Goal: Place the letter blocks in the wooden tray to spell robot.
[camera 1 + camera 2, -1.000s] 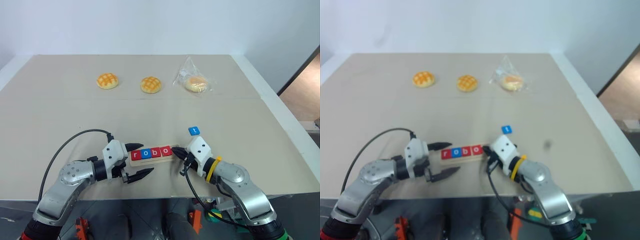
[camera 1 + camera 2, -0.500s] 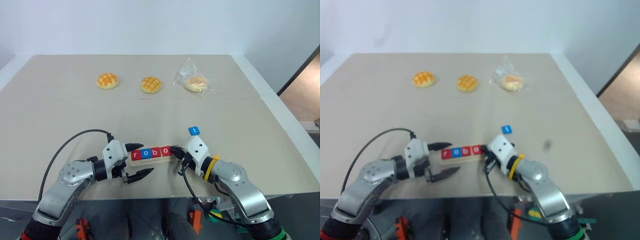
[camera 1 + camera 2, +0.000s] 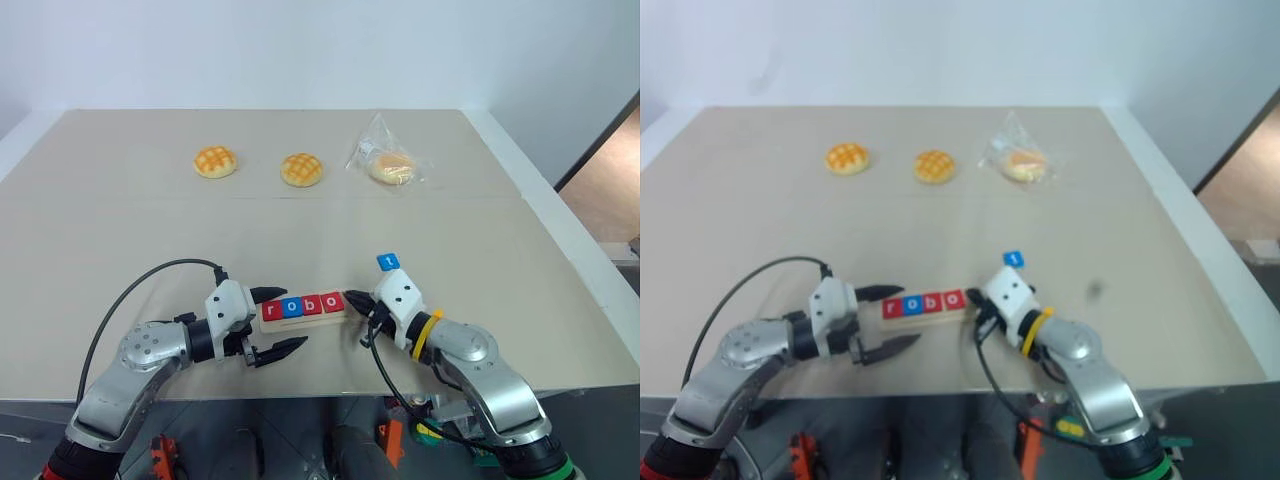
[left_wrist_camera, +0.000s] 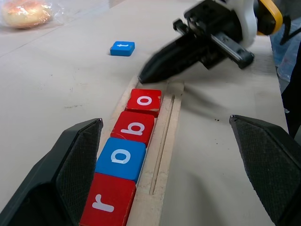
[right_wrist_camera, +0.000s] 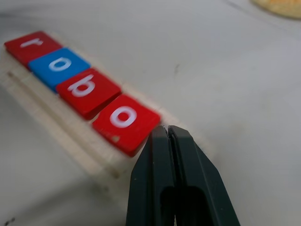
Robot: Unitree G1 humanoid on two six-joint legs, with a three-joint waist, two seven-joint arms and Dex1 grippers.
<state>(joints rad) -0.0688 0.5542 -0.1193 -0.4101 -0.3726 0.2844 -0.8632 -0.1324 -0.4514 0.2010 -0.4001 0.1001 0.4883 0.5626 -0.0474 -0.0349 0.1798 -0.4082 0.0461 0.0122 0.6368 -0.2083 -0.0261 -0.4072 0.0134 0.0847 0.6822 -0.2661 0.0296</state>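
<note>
At my right gripper (image 5: 168, 134), whose fingers are pressed together on nothing, lies the tray (image 3: 306, 317) with its near end at my tips. Four tiles sit in its groove, r, o, b, o; the last red o (image 5: 125, 121) is just ahead of my fingertips, so close I cannot tell whether they touch. One slot at my end looks empty, waiting for the t. My left gripper (image 3: 278, 322) has its fingers spread wide around the tray's other end, beside the r (image 3: 270, 309), gripping nothing. Past my right gripper, apart from the tray, the blue t (image 3: 388, 262) lies flat on the table (image 3: 120, 230). I judge it light, stiff and thin, likely to skid; pinching two opposite edges seems best. Far beyond lie two buns (image 3: 215, 161) and a bagged bun (image 3: 390, 164).
</note>
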